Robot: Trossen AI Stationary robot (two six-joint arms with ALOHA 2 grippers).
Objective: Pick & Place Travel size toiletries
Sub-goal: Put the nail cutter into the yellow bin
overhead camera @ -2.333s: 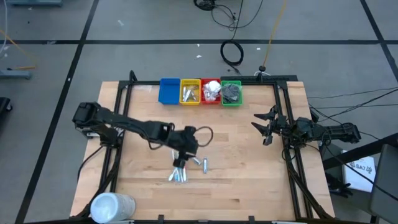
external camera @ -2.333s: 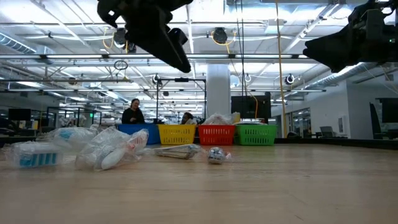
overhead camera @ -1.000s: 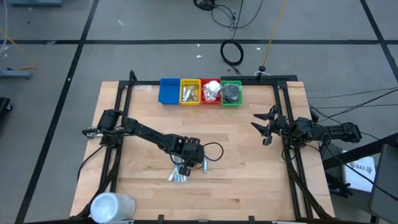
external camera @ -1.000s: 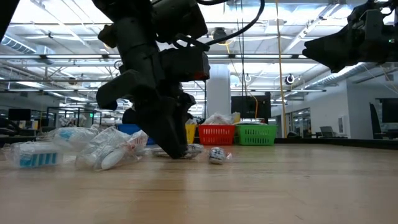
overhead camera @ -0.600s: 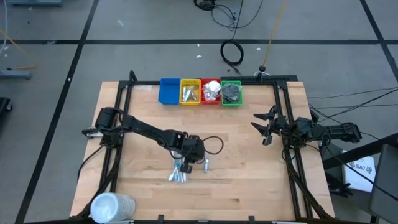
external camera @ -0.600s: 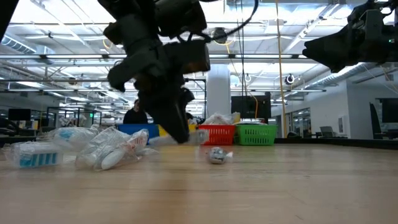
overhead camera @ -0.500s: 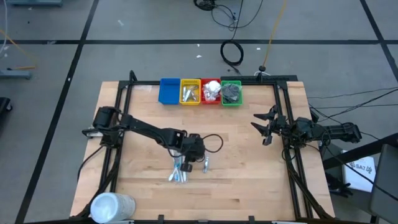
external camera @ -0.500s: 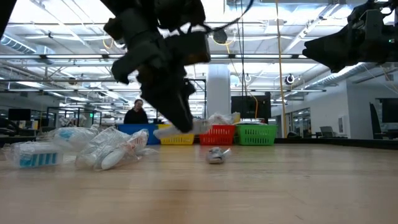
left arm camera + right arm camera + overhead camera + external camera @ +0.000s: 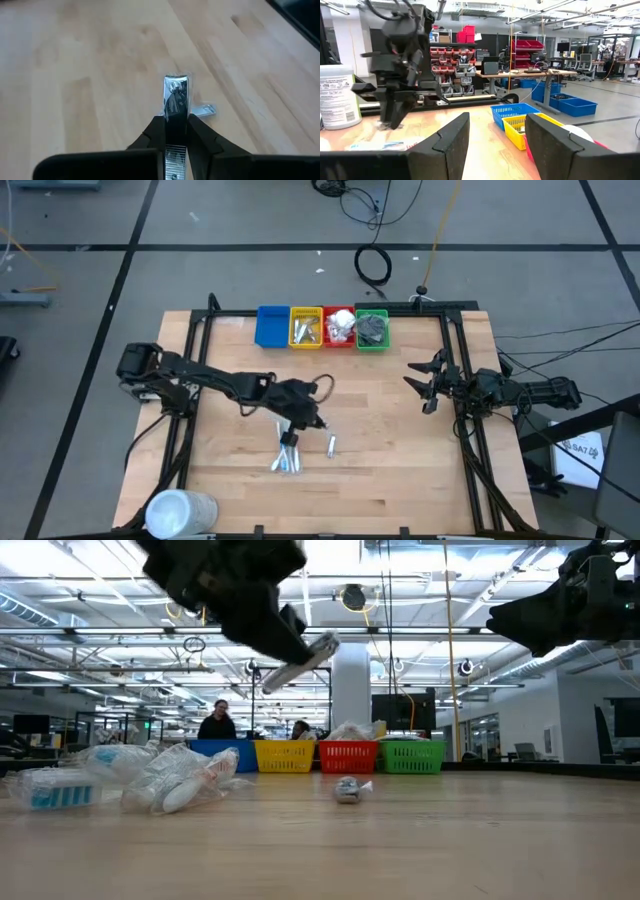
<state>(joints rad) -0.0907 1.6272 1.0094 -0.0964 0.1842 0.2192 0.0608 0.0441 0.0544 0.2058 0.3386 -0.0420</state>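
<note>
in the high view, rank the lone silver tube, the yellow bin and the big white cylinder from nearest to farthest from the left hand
1. Lone silver tube, on the table just beside the left hand.
2. Yellow bin, in the bin row at the table's far edge.
3. Big white cylinder, at the near left corner.

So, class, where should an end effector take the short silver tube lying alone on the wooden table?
Across the middle of the short silver tube, coming straight down from above: it lies flat on the wooden table, apart from the pile of toiletries, so both long sides look free.
</note>
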